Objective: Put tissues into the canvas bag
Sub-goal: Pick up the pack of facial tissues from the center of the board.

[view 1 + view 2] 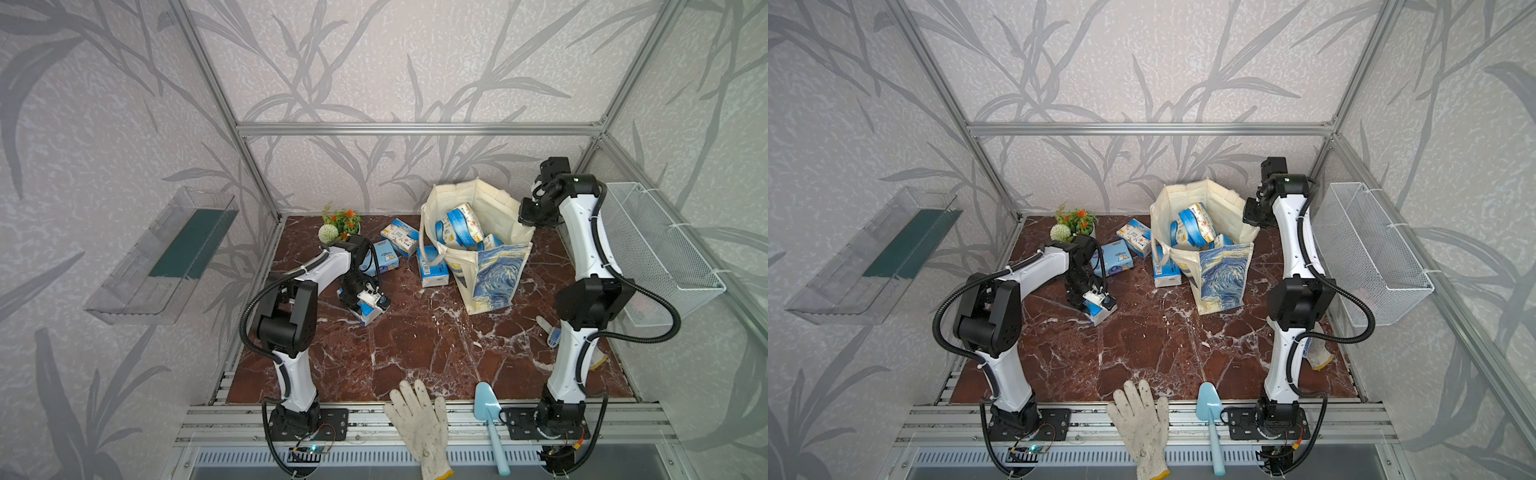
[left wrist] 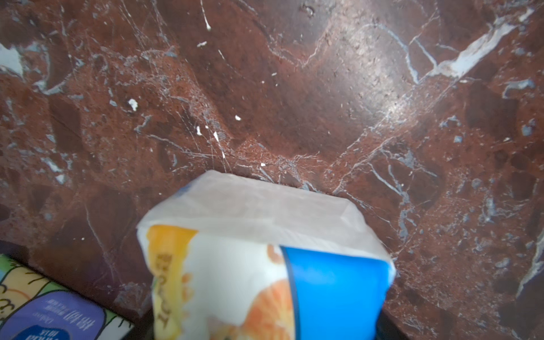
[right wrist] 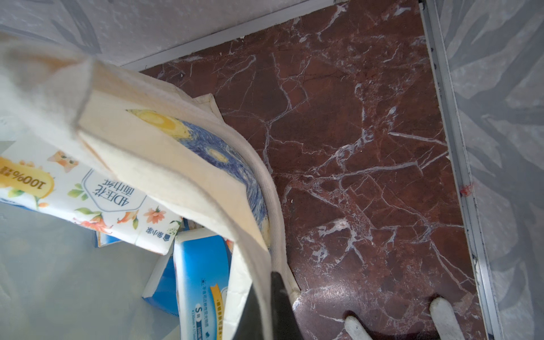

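**R gripper on bag rim, L gripper at a loose pack**

The bag (image 1: 490, 270) stands upright on the marble table (image 1: 415, 340), mouth open, swirl print facing front. The R gripper (image 1: 528, 219) is at the bag's back-right top corner, jaws closed tight on the cream rim. In the R wrist view the fabric (image 3: 164, 153) runs straight into one dark finger (image 3: 278, 294).

Inside the bag are several tissue packs (image 1: 462, 227), piled at odd angles. The R wrist view shows them too (image 3: 88, 200), incl. a white one w/ flower and cat print.

Four more packs lie outside, all to the bag's left:
- The barcode pack (image 1: 432, 269) is just beside the bag, under its hanging handle (image 1: 428, 245).
- The cartoon pack (image 1: 400, 237) is a bit further from the bag, toward the back wall.
- The pale-blue pack (image 1: 384, 257) is next to that one, partly behind the L arm.
- The tilted pack (image 1: 366, 313) is farthest from the bag, to its front-left.

The L gripper (image 1: 371, 300) sits over the tilted pack w/ a jaw each side. The L wrist view shows this pack (image 2: 265, 250) close up, white end toward the table. Can't tell if the jaws press it or only bracket it.

Also there: a small plant (image 1: 340, 226) far left of the bag at the back. A work glove (image 1: 419, 419) and a blue trowel (image 1: 490, 424) lie well in front of the bag. A wire basket (image 1: 656, 249) hangs on the wall to the bag's right.
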### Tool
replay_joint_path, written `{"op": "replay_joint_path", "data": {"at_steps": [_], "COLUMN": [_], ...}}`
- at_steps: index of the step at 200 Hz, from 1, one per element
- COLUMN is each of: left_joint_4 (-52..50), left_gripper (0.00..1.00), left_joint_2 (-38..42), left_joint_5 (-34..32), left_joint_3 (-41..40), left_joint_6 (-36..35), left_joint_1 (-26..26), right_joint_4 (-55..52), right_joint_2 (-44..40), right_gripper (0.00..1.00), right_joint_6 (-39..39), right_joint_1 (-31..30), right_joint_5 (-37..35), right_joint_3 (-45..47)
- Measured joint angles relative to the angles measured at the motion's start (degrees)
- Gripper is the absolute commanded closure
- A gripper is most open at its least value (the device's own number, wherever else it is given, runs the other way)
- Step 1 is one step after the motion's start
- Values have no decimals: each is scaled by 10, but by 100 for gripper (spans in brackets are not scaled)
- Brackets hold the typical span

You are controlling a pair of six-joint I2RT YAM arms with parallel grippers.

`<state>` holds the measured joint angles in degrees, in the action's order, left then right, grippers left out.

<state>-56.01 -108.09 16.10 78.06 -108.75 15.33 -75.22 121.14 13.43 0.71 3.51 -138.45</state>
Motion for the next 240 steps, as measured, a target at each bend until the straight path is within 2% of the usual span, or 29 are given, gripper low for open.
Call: {"op": "replay_joint_path", "data": {"at_steps": [63,125,159,193,240], "left_joint_4": [-45,-77,-90,-86,-39], "left_gripper": [42,43,43,46,45], "left_joint_2": [4,62,54,15,-126], "left_joint_5": [8,76,116,141,123], "left_joint_3": [35,181,318,506,813], "left_joint_6": [70,254,399,554,724], "left_joint_1": [1,27,40,49,88], "right_joint_4": [1,2,3,3,4], "right_joint_2": [0,0,0,0,0], "right_gripper": [93,94,94,94,94], "right_joint_6": [0,0,0,0,1], "right_joint_1": [0,0,0,0,0], "right_joint_5": [0,1,2,5,10], "right_joint_3": [2,3,3,3,3]}}
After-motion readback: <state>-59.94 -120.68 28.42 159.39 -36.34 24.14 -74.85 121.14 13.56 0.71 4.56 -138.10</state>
